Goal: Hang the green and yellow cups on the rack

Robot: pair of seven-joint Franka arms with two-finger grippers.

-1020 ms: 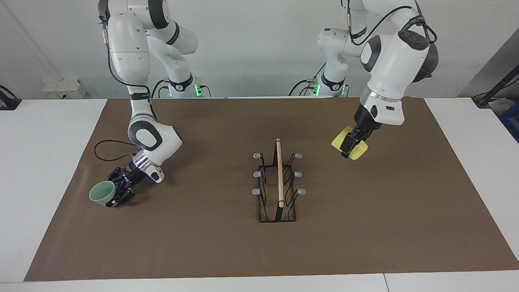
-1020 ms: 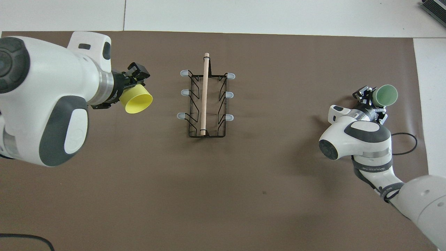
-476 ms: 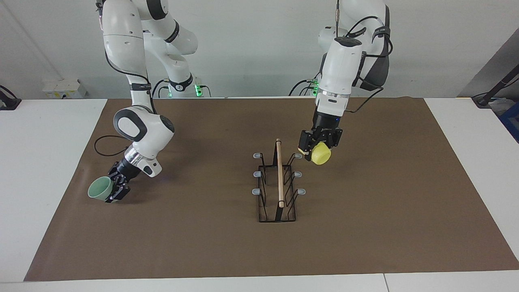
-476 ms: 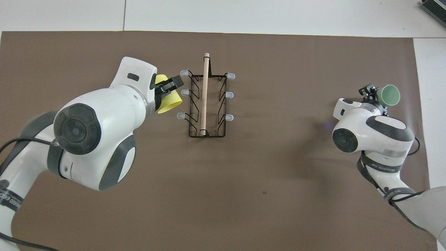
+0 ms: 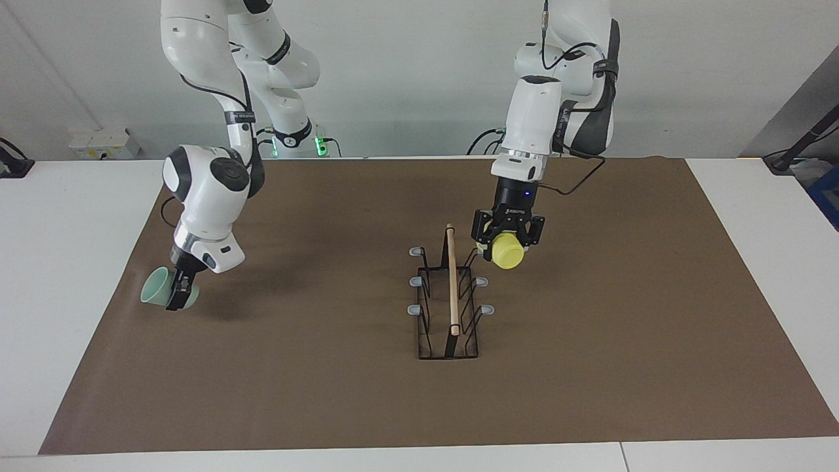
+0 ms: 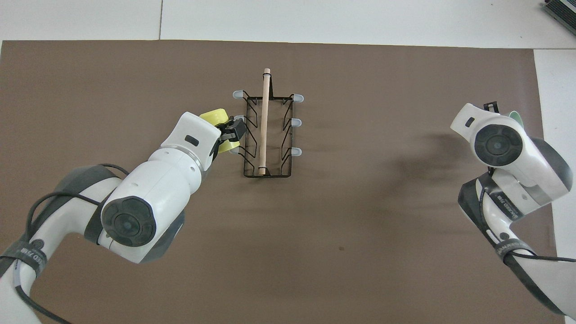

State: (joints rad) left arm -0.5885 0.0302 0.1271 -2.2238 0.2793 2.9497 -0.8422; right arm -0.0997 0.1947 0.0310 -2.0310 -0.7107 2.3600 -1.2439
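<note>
Holding the yellow cup (image 5: 507,251) in my left tool (image 5: 507,241), I have it just beside the rack (image 5: 449,298) on the left arm's side, over the prong nearest the robots (image 5: 482,252) in that row, cup bottom turned toward the facing camera. The rack's long axis, marked by its pale wooden rod (image 5: 451,278), runs straight away from the robots, and its grey-tipped prongs stick out sideways, three a side; so the coming move, as I judge it, turns on getting the cup's open mouth over one of those tips. My left arm is plainly the nearer one to the rack.

My right tool (image 5: 178,290) is clamped on the mint green cup (image 5: 156,294), low over the brown mat (image 5: 590,367) at the right arm's end of the table (image 5: 65,262), well apart from the rack.

Both cups are smooth, tapered, handleless plastic; the rack is thin black wire, likely light enough to shift if nudged.
</note>
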